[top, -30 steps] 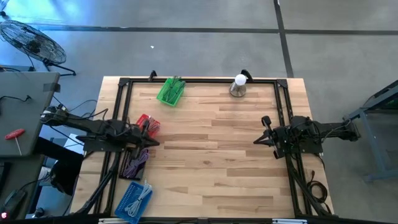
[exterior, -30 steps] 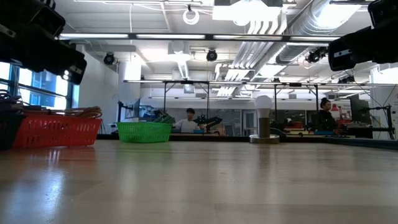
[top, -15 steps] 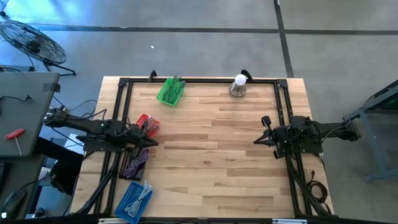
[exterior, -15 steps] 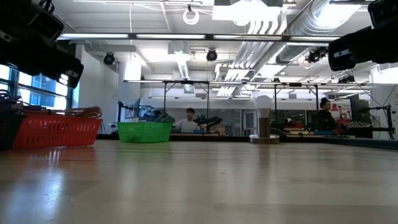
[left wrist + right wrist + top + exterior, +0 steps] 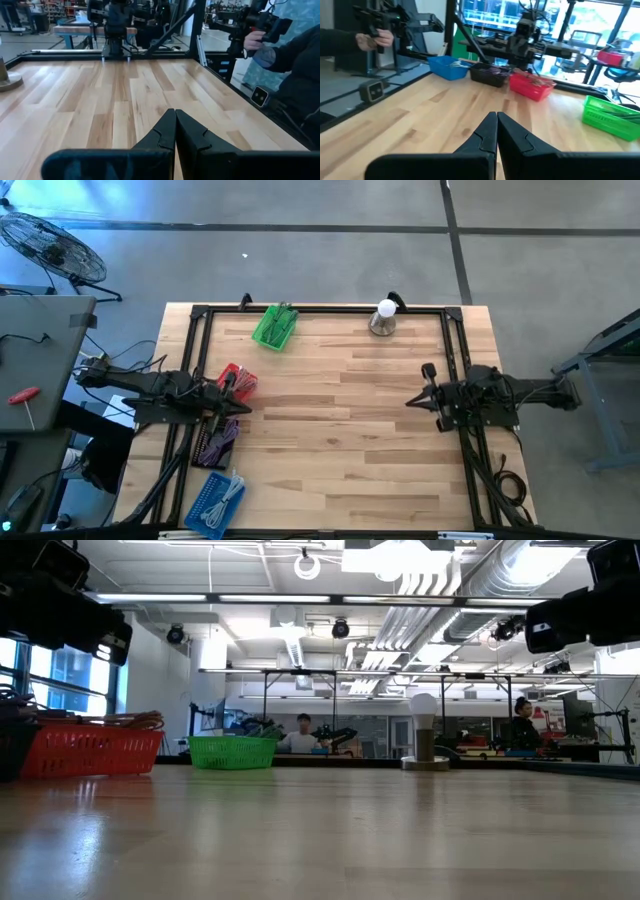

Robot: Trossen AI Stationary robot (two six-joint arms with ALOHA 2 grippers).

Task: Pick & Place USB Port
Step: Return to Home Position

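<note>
Dark left gripper [image 5: 175, 112]: jaws pressed together, empty, beside red bin [image 5: 228, 369]. Right gripper [image 5: 496, 116]: same, at table's right edge. Charger cables [image 5: 232, 490] lie in red bin, green bin [image 5: 262, 335], blue bin [image 5: 205, 506]. Judged light, limp, tangle-prone; take hold mid-coil.

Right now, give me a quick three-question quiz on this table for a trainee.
1. True or false: of the four bins, the green bin stands nearest the bulb.
2. Which sits between the red bin and the blue bin? A) green bin B) black bin C) nothing
3. Fill in: both arms' jaws are ____.
Key: 1 true; 2 B; 3 shut.
</note>
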